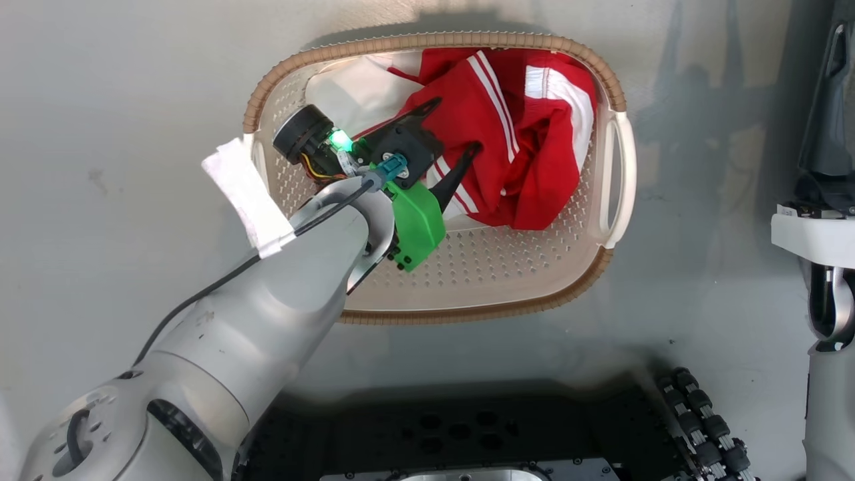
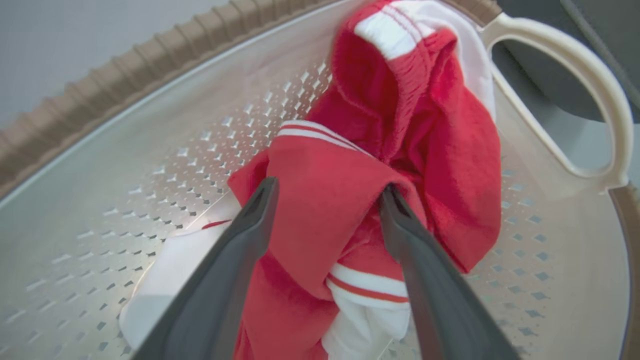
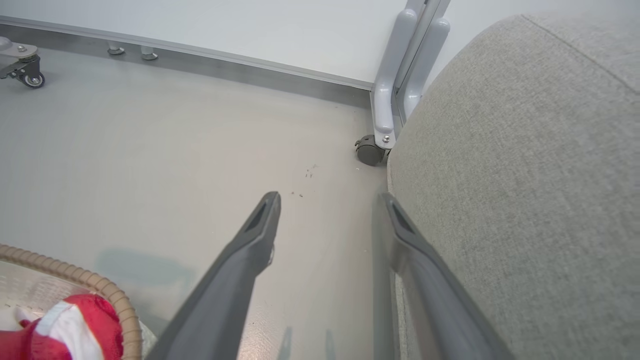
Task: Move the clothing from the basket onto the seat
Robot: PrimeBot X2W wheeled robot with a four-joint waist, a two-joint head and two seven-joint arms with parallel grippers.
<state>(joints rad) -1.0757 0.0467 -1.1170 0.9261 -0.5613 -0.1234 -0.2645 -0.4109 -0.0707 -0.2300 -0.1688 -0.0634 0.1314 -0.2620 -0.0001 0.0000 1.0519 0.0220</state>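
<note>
At lower left of the head view, L arm reaches into the basket (image 1: 467,312) — left gripper (image 1: 457,123) w/ fingers apart, straddling a red fold of the clothing (image 1: 534,167), not pinched yet. Garments sit bunched across the basket's upper half, none out. Further right, right gripper (image 3: 330,197) hangs spread and empty over the floor (image 3: 150,150), just beside the seat (image 3: 525,175) — the bit visible is bare. Task barely begun, I'd say: grab, lift, carry across all remain.
</note>
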